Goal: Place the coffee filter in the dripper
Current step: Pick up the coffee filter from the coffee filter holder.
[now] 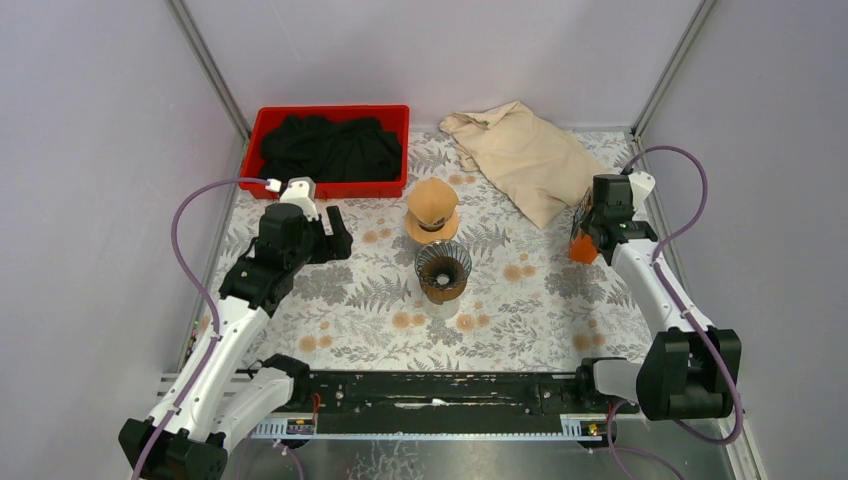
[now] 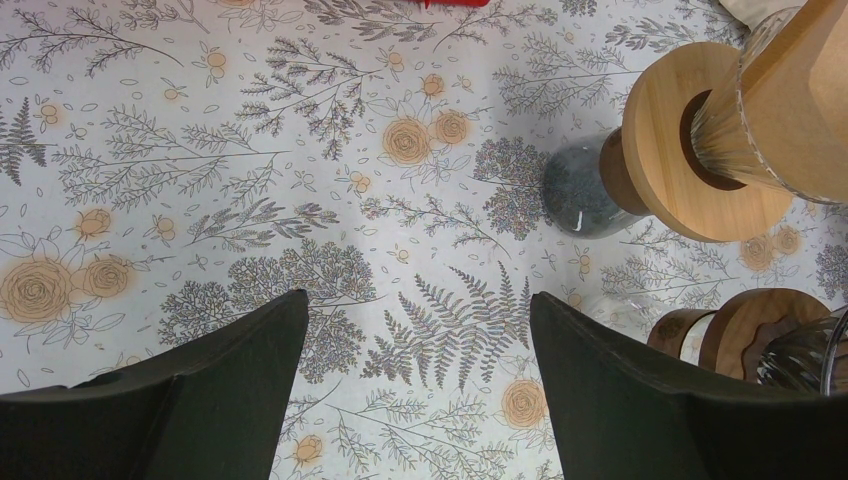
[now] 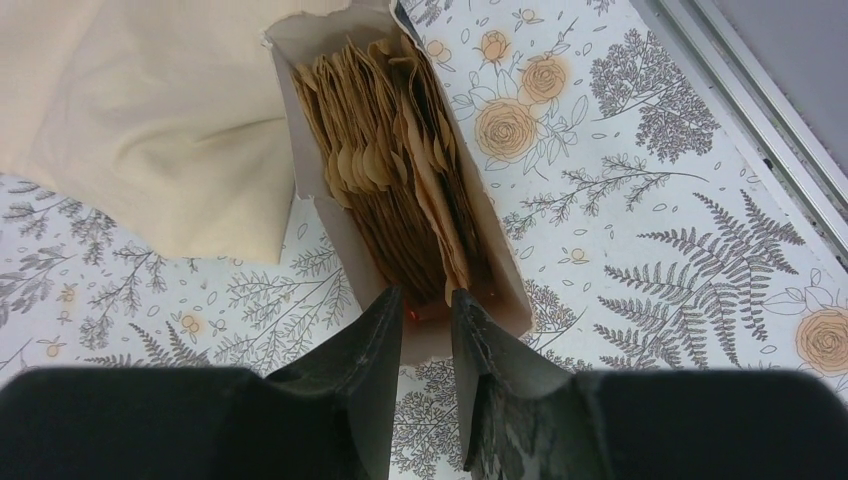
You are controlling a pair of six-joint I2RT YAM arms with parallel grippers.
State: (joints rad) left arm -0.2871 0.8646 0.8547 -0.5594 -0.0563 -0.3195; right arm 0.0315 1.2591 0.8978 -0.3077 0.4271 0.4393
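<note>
A stack of brown coffee filters [image 3: 390, 160] stands on edge in an open-topped cardboard box [image 3: 322, 215]; the top view shows that box as orange [image 1: 581, 247] at the table's right side. My right gripper [image 3: 426, 296] hangs over the box's near end. Its jaws are open only a narrow gap, their tips at the nearest filters. The glass dripper [image 1: 442, 268] with a wooden collar stands at the table's middle, empty, and shows at the left wrist view's lower right [image 2: 790, 345]. My left gripper [image 2: 418, 300] is wide open above bare tablecloth, left of the dripper [image 1: 338, 238].
A second glass dripper with a tan paper filter in it stands just behind the dripper. A beige cloth [image 1: 525, 155] lies at the back right, touching the filter box. A red bin [image 1: 330, 112] at the back left holds black fabric [image 1: 325, 148]. The table's right rail [image 3: 760, 120] runs close to the box.
</note>
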